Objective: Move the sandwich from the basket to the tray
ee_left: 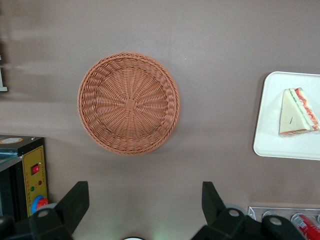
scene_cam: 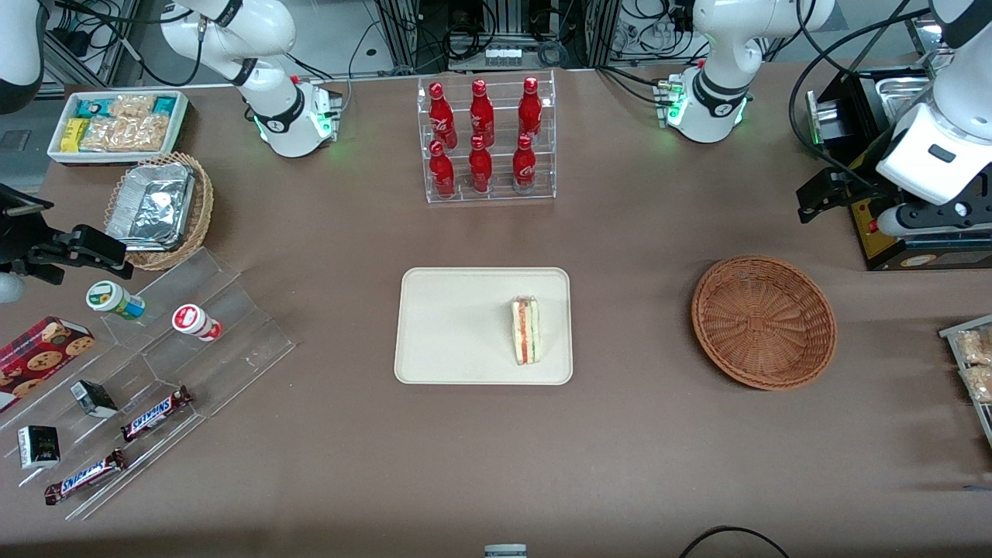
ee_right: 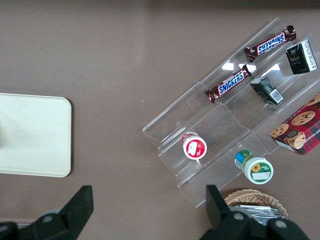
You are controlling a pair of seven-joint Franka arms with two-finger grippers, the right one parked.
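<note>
The sandwich (scene_cam: 526, 331), a pale wedge with orange and green filling, lies on the cream tray (scene_cam: 449, 325) at the edge nearest the basket. It also shows in the left wrist view as sandwich (ee_left: 297, 112) on the tray (ee_left: 272, 135). The reddish-brown wicker basket (scene_cam: 763, 322) (ee_left: 129, 102) is empty. My left gripper (scene_cam: 810, 203) (ee_left: 145, 200) hangs high, farther from the front camera than the basket, toward the working arm's end. Its fingers are open with nothing between them.
A black box with a yellow panel (scene_cam: 891, 232) (ee_left: 30, 175) stands close to the gripper. A clear rack of red bottles (scene_cam: 488, 139) stands farther back than the tray. Snack packets (scene_cam: 973, 364) lie at the working arm's end; an acrylic stand (scene_cam: 155, 372) lies toward the parked arm's.
</note>
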